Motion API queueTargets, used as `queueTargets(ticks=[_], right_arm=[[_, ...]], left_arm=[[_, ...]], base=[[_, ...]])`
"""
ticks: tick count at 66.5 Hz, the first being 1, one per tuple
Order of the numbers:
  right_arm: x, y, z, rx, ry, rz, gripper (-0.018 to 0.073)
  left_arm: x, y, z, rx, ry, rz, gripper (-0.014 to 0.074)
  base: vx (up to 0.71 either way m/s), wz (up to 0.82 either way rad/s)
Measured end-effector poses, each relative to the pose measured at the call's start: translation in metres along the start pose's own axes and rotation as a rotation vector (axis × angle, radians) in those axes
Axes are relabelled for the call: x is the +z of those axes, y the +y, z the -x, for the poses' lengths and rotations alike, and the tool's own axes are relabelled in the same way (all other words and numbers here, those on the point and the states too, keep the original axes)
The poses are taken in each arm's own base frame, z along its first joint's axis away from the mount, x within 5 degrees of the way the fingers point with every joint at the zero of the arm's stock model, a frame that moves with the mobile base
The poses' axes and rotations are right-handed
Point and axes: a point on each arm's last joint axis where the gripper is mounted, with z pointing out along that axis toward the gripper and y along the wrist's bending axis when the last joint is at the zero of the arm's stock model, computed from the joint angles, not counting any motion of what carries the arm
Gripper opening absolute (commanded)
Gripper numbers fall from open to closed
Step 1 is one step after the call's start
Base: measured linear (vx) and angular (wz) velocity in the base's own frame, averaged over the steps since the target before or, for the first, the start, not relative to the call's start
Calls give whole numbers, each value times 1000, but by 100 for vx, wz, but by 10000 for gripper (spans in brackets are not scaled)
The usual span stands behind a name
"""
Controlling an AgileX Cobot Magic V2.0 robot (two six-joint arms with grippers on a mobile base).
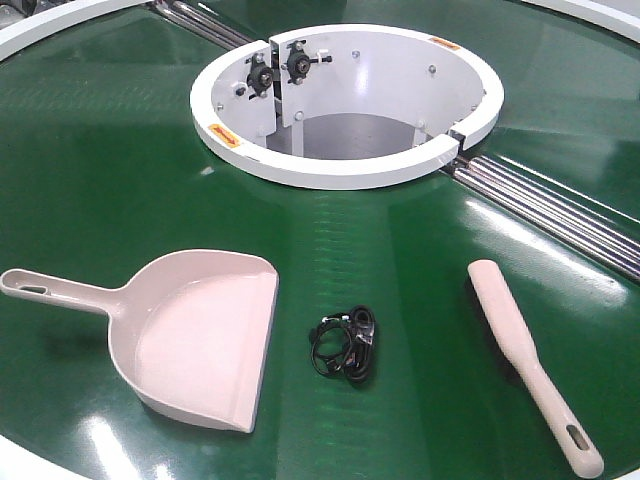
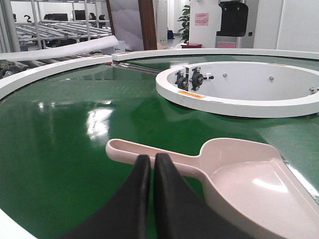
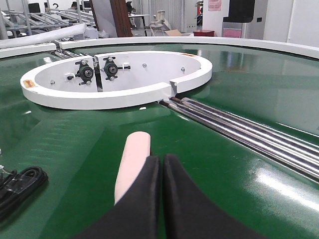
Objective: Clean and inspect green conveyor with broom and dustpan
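Green conveyor [image 1: 100, 180]: glossy dark green belt fills the front view; it carries everything below.
Dustpan [image 1: 200, 340]: lies flat at front left, handle pointing left, open mouth facing right; its scoop floor shows bare pale plastic with a patch of glare.
Broom [image 1: 520, 350]: lies flat at front right, well apart from the dustpan, slotted handle end nearest the camera; the bristles may face down, they do not show.
Black cable bundle [image 1: 345, 345]: a small coil on the belt between dustpan and broom.
White ring housing [image 1: 340, 170]: open ring behind them; two black fittings sit on its inner wall, grey floor shows through it.
Silver rods [image 1: 560, 210]: run from the ring toward the right.
Left tool [image 2: 152, 164]: seen only by the left wrist camera; black fingers pressed together, holding nothing, in front of the dustpan handle.
Right tool [image 3: 162, 162]: seen only by the right wrist camera; fingers pressed together, holding nothing, the broom's rounded end showing just past them on the left.
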Motion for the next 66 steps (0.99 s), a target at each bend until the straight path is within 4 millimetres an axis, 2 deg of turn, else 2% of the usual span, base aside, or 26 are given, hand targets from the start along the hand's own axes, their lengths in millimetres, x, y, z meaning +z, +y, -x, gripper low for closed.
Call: queueTargets(ticks=[66], right_arm=[[0,0,0,0,0,0,-10]], left_arm=[[0,0,0,0,-1,0,-6]], base=[[0,0]])
